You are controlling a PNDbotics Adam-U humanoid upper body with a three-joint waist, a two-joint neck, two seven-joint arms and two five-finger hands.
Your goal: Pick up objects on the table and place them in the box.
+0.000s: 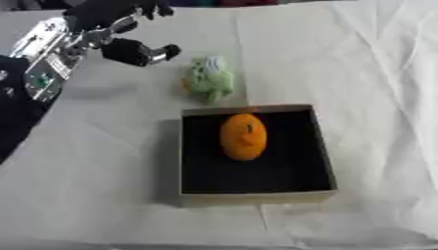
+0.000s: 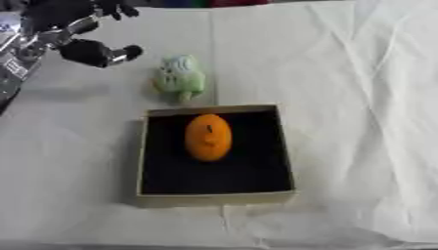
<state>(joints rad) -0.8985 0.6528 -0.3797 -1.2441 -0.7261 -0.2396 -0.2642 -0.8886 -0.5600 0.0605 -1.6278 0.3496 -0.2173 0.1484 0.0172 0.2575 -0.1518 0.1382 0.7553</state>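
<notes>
A robot's left hand (image 1: 128,49) hangs in the upper left of the frame, above a counter (image 1: 368,73) draped in wrinkled white cloth. Its dark fingers are relaxed and spread, holding nothing. The right hand shows in neither view.

Just right of that hand, near the upper centre, lies a small green soft toy (image 1: 208,77), pale green with a whitish patch on top and a hint of yellow at its left side. It looks plush and squashy. It rests on the cloth just beyond the far rim of the box (image 1: 256,197), close to it; whether they touch is unclear.

The box is shallow, tan-walled, black inside, at centre frame. An orange rounded toy (image 1: 243,136) already sits inside it, towards the upper middle.

Likely risks: the toy's soft, rounded body could slip from a grasp or be nudged away. A hand coming down beside the near rim might knock or shift the box. Loose cloth could bunch under the fingers.
</notes>
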